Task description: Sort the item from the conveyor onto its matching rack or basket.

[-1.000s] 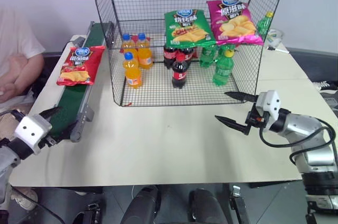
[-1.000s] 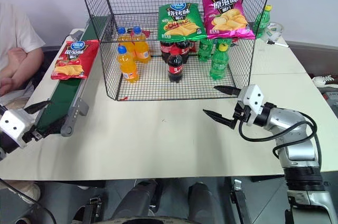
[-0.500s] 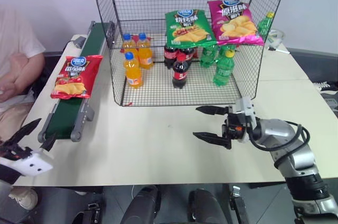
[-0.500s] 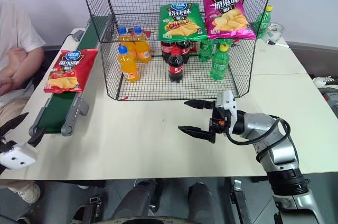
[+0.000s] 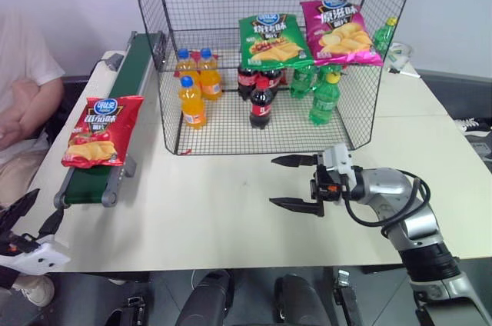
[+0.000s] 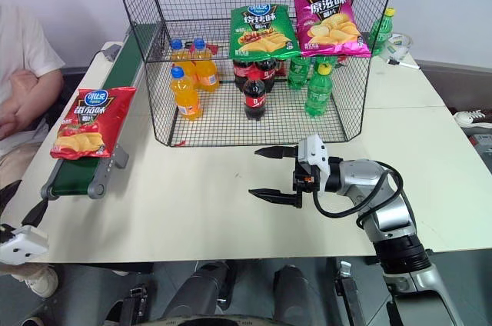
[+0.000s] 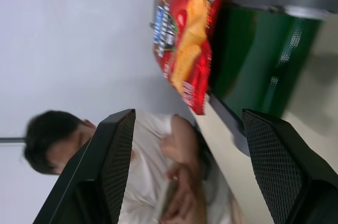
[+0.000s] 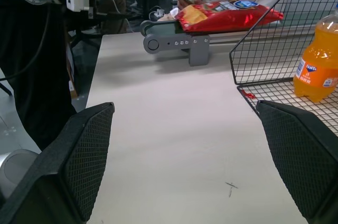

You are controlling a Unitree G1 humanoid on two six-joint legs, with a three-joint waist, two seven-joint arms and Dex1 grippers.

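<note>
Now: crisp bag (image 5: 98,131) at belt (image 5: 88,180) near end | left claw (image 5: 32,221) apart, empty, off table edge | right claw (image 5: 297,182) apart, empty | grab bag by edge, don't crush, lift clear of rails.

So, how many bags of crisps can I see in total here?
3. The red crisp bag lies at the near end of the conveyor. A green bag and a pink bag rest side by side inside the rack, over the bottles. Others may be hidden on higher tiers.
</note>
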